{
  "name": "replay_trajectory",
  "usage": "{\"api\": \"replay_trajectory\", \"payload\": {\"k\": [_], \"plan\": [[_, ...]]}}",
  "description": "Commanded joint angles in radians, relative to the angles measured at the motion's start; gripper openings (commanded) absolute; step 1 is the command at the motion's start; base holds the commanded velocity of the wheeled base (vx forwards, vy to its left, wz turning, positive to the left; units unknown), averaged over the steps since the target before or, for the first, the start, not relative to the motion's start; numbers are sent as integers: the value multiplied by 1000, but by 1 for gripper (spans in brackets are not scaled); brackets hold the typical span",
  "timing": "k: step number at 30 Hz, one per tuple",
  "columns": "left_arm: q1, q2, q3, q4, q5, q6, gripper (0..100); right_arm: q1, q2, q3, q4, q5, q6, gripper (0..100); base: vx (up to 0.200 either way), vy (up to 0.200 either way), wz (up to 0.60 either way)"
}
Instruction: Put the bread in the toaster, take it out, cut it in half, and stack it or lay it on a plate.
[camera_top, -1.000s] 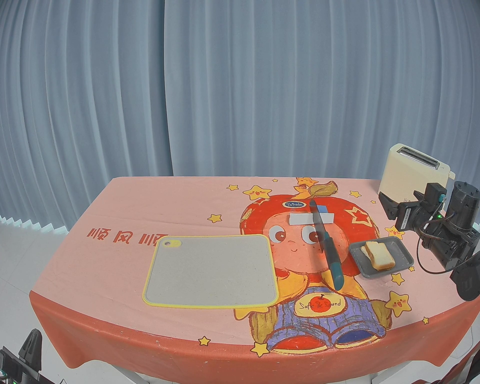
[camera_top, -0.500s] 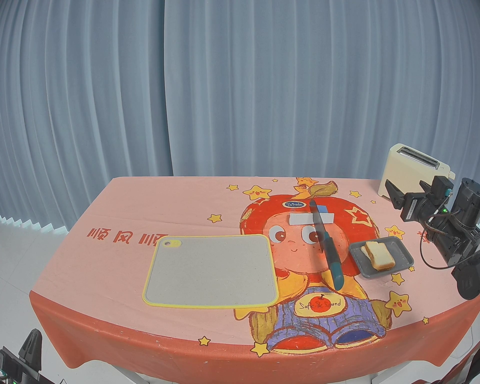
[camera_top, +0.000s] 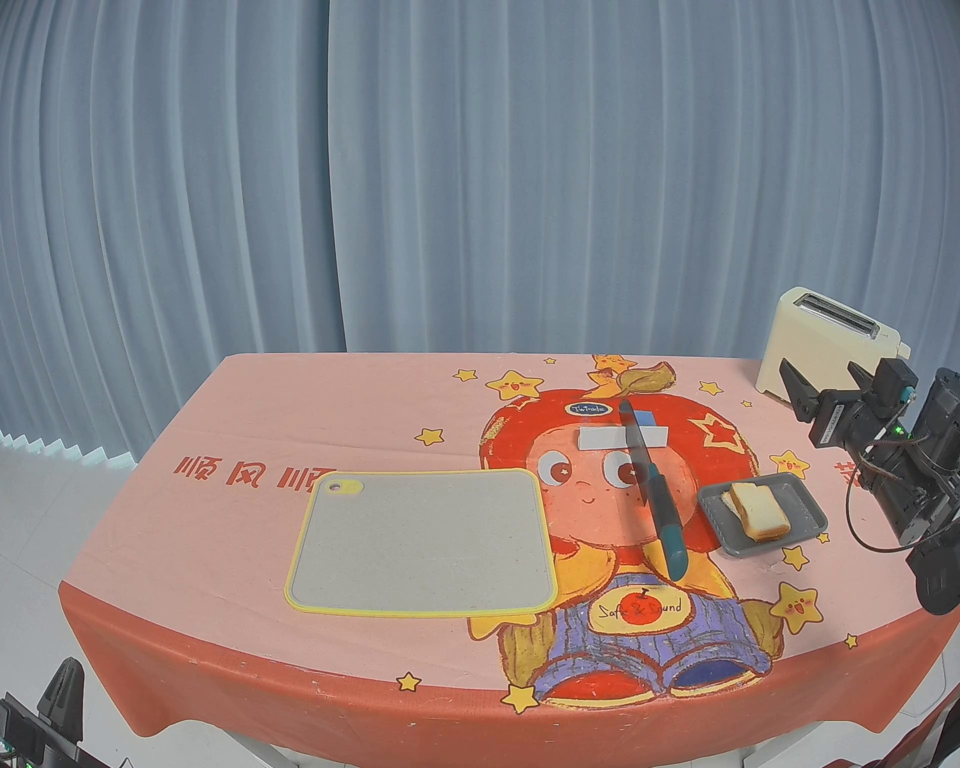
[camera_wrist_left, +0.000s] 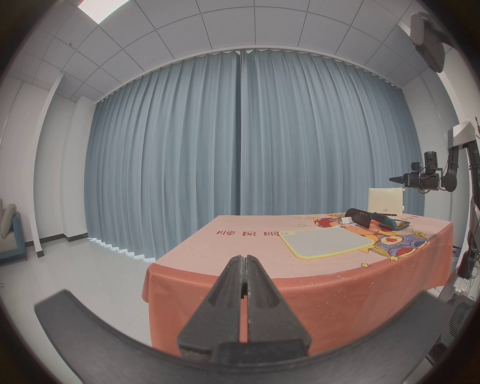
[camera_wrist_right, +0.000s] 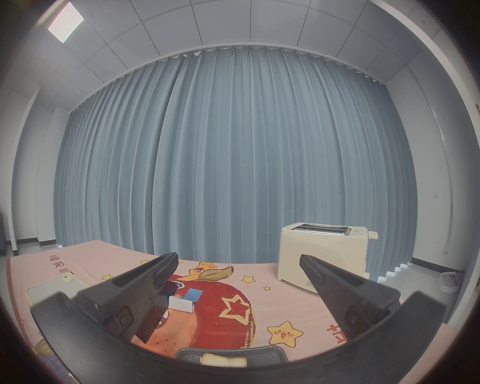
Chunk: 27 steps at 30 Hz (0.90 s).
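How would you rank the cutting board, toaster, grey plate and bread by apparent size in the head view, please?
1. cutting board
2. toaster, though farther off
3. grey plate
4. bread

The right gripper (camera_top: 816, 366) partly hides the toaster (camera_top: 815, 335).

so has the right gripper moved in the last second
Yes. Against the toaster in the head view, the right gripper has shifted right and slightly up, away from the plate holding the bread.
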Motion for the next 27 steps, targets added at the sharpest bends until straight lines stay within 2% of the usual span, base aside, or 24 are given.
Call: {"api": "replay_trajectory", "payload": {"k": [1, 9, 12, 19, 21, 22, 26, 27], "plan": [[1, 0, 18, 0, 0, 0, 0, 6, 3, 66, -64, 1, 1, 100, 0, 0, 0], [1, 0, 18, 0, 0, 0, 0, 7, 6, 141, -125, 1, 2, 100, 0, 0, 0], [1, 0, 18, 0, 0, 0, 0, 6, 6, 230, -174, 4, 7, 100, 0, 0, 0], [1, 1, 18, 0, 0, 0, 0, 4, 27, 334, -245, 4, 28, 100, 0, 0, 0], [1, 0, 18, 0, 1, 0, 0, 4, 47, 397, -265, 5, 44, 100, 0, 0, 0], [1, 0, 18, 0, 0, 0, 0, 4, 47, 397, -265, 5, 45, 100, 0, 0, 0], [1, 0, 18, 0, 0, 0, 0, -5, 55, 397, -265, 2, 110, 100, 0, 0, 0], [1, 0, 18, 0, 0, 0, 0, -5, 55, 397, -265, 2, 110, 100, 0, 0, 0]]}}
